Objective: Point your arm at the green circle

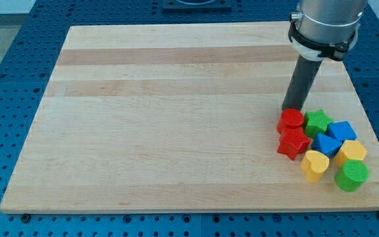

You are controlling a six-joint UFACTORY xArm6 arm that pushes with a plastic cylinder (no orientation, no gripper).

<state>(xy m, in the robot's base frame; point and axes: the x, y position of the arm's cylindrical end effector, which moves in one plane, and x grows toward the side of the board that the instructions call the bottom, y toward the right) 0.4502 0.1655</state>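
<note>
At the view's right, my tip (293, 108), a bare rod gripping nothing, touches the red cylinder (291, 120), so heading straight for the green circle (352, 175) at the cluster's lower-right risks scattering blocks between.

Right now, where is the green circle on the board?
The green circle sits near the board's bottom-right corner, at the cluster's lower right end, just below the yellow block and right of the yellow heart.

My arm comes down from the view's top right, rod nearly upright, my tip (291, 108) resting at counter height.
</note>
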